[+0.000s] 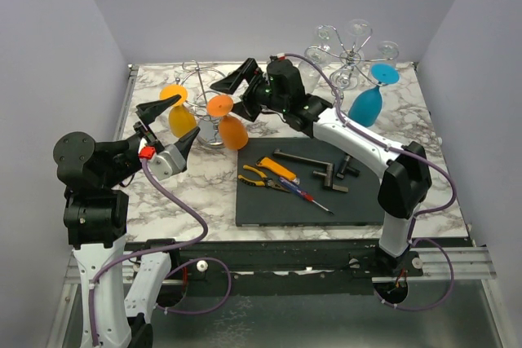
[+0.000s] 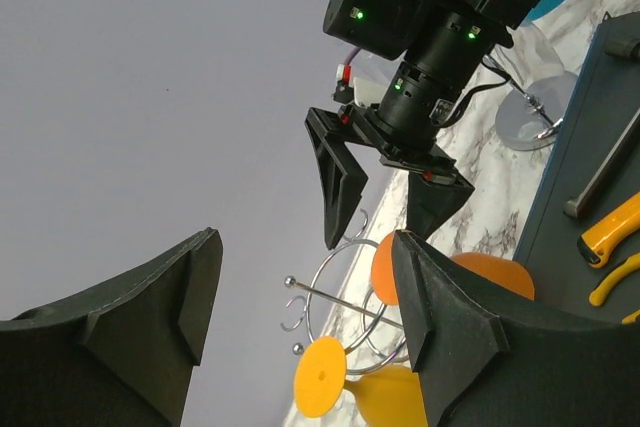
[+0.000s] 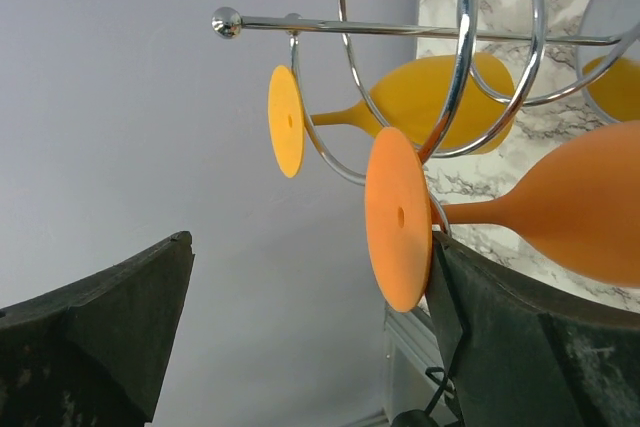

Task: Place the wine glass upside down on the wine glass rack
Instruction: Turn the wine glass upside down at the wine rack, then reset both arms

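Note:
An orange wine glass (image 1: 233, 132) hangs upside down on the chrome wine glass rack (image 1: 200, 79), its round foot (image 3: 400, 219) uppermost and its bowl (image 3: 580, 212) below. A yellow glass (image 3: 440, 102) hangs on the same rack (image 3: 345, 23). My right gripper (image 1: 230, 99) stands open around the orange foot, which lies right against one finger (image 3: 530, 347). The other finger is well apart from it. My left gripper (image 1: 188, 115) is open and holds nothing, hovering on the near left side of the rack (image 2: 340, 297), facing the yellow foot (image 2: 320, 377).
A second chrome rack (image 1: 351, 55) with clear glasses stands at the back right, and a blue glass (image 1: 365, 106) hangs from it. A dark mat (image 1: 269, 201) at the front centre holds yellow pliers (image 1: 277, 169), a screwdriver and hex keys.

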{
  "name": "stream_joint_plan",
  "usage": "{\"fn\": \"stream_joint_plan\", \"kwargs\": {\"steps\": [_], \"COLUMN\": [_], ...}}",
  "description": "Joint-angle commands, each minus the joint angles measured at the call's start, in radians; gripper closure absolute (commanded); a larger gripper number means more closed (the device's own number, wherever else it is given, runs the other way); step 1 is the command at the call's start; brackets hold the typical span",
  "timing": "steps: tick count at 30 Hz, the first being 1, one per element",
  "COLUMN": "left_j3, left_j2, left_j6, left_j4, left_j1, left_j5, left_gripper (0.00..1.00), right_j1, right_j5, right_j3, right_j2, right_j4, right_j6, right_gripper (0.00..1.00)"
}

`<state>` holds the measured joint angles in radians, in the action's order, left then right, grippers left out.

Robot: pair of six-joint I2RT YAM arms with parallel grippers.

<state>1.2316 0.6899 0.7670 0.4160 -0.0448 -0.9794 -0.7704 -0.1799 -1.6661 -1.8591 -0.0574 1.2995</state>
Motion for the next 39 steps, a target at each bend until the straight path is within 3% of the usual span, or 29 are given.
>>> {"fn": "stream_joint_plan", "kwargs": {"steps": [1, 22, 31, 39], "left_j3": [-0.014, -0.01, -0.011, 0.103], "left_j2": [-0.008, -0.008, -0.008, 0.065], "left_j6": [-0.002, -0.02, -0.033, -0.297], "left_j4": [-0.005, -0.004, -0.004, -0.008], "left_j1": [-0.005, -0.005, -0.005, -0.004], "left_j5": [-0.005, 0.007, 0.025, 0.172], "left_gripper": [0.25, 0.25, 0.25, 0.19], "right_j1": [-0.004, -0.048, -0.138, -0.265], "right_j5": [0.064, 0.176, 0.356, 0.557], "right_j3": [-0.067, -0.214, -0.32, -0.369], "right_j2": [0.044, 0.027, 0.009, 0.023], "right_j4": [-0.117, -0.324, -0.401, -0.446], "right_j6": [-0.089, -0.223, -0.359, -0.533], "right_gripper": [0.0, 0.0, 0.0, 0.0]}}
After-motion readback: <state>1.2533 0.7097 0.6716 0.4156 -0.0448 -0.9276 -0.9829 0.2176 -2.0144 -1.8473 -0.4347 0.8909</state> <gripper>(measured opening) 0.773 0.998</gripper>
